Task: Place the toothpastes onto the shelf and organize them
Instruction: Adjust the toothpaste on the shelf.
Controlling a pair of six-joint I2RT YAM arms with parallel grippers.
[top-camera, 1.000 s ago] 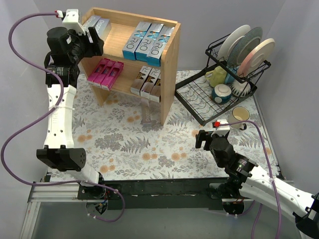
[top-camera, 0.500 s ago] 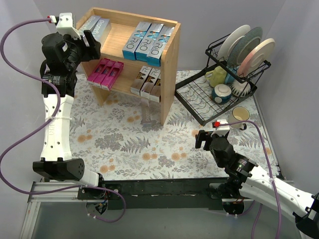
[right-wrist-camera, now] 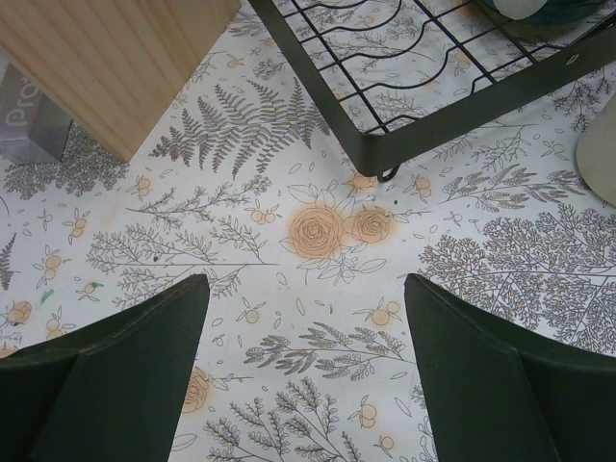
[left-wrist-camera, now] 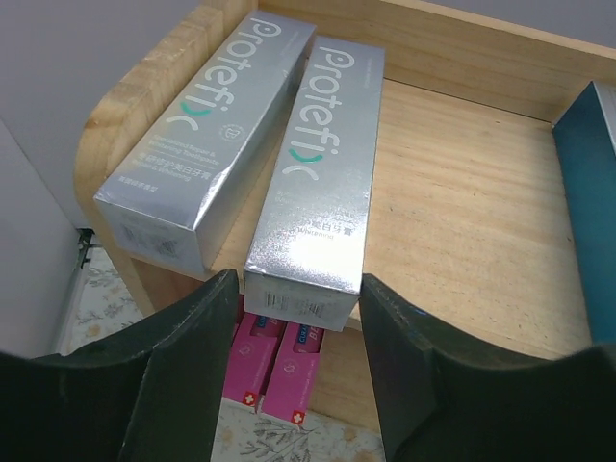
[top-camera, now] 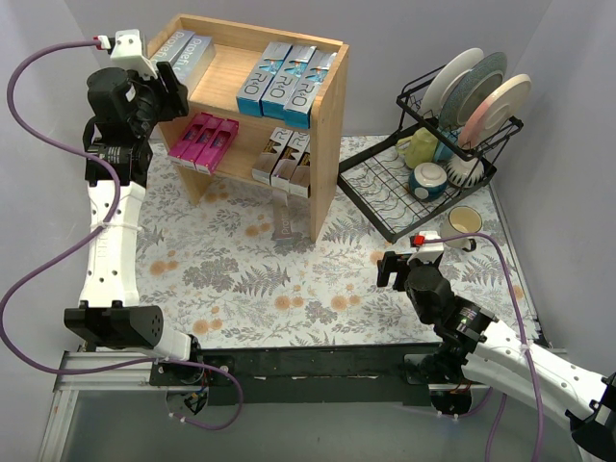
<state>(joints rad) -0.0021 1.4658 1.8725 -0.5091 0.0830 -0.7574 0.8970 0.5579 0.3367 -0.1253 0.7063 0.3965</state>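
Observation:
The wooden shelf (top-camera: 329, 106) holds two silver Protefix boxes (top-camera: 188, 53) at the top left, three blue boxes (top-camera: 289, 82) at the top right, pink boxes (top-camera: 204, 140) and white boxes (top-camera: 286, 157) below. My left gripper (left-wrist-camera: 298, 318) is open at the shelf's left end. Its fingers flank the near end of the right silver box (left-wrist-camera: 318, 183) with small gaps. The left silver box (left-wrist-camera: 212, 125) lies beside it. One more silver box (top-camera: 286, 223) lies on the mat before the shelf. My right gripper (top-camera: 393, 268) is open and empty over the mat (right-wrist-camera: 318, 231).
A black dish rack (top-camera: 385, 188) with plates, cups and a brush stands at the right. A cream mug (top-camera: 465, 223) sits in front of it. The floral mat (top-camera: 250, 279) covers the table. Grey walls close in on three sides.
My left gripper moved only slightly and stayed at the top shelf; the silver box stays lying on the shelf. The right arm has not moved.

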